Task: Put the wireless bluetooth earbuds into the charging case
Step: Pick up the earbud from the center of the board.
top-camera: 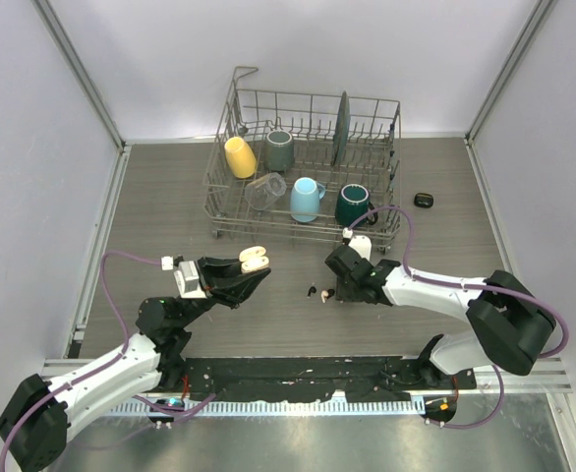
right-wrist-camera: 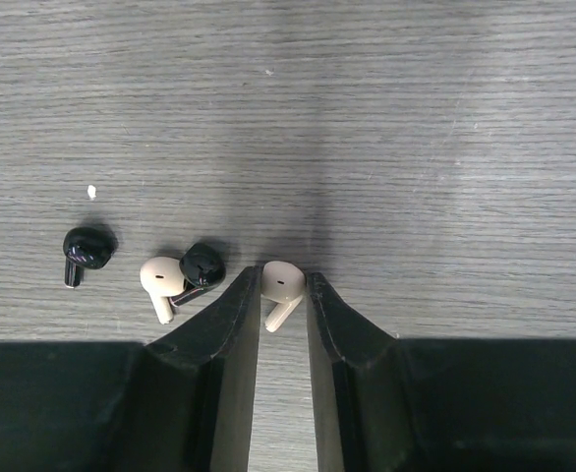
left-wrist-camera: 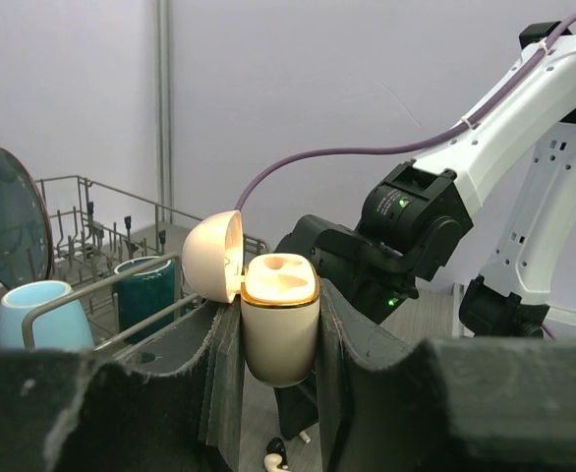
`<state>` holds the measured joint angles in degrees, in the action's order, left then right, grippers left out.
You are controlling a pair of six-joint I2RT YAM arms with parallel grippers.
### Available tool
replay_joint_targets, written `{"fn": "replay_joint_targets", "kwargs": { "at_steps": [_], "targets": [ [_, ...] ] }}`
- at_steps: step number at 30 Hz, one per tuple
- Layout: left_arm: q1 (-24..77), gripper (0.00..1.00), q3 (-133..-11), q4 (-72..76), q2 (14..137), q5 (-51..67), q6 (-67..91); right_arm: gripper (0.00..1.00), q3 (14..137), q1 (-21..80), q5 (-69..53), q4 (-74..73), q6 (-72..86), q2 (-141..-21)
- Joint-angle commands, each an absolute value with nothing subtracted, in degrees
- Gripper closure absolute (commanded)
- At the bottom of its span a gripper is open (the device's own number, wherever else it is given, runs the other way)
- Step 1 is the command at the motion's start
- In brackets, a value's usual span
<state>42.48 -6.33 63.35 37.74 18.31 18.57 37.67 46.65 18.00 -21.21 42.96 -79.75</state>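
My left gripper (top-camera: 252,269) is shut on a cream charging case (top-camera: 254,259) and holds it upright above the table, lid open; in the left wrist view the case (left-wrist-camera: 279,329) sits between my fingers with its two sockets empty and the lid (left-wrist-camera: 212,256) swung left. My right gripper (right-wrist-camera: 282,283) is down on the table, its fingertips closed on the head of a cream-white earbud (right-wrist-camera: 281,287). To its left lie another cream-white earbud (right-wrist-camera: 156,277), a black earbud (right-wrist-camera: 201,264) touching it, and a second black earbud (right-wrist-camera: 86,246) lying apart. The earbuds show as small specks (top-camera: 317,293) beside the right gripper (top-camera: 339,291).
A wire dish rack (top-camera: 231,120) at the back holds a yellow mug, a grey mug, a light blue mug, a dark green mug, a glass and a dark plate. A small black case (top-camera: 424,200) lies on the table right of the rack. The right arm (left-wrist-camera: 406,226) stands close behind the held case.
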Motion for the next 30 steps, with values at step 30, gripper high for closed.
{"fn": "replay_joint_targets", "kwargs": {
  "at_steps": [30],
  "targets": [
    [42.7,1.00,-6.1,65.3,37.3,16.7,16.6,0.63,36.7,50.8,17.6,-25.6,46.1,-79.4]
  ]
}}
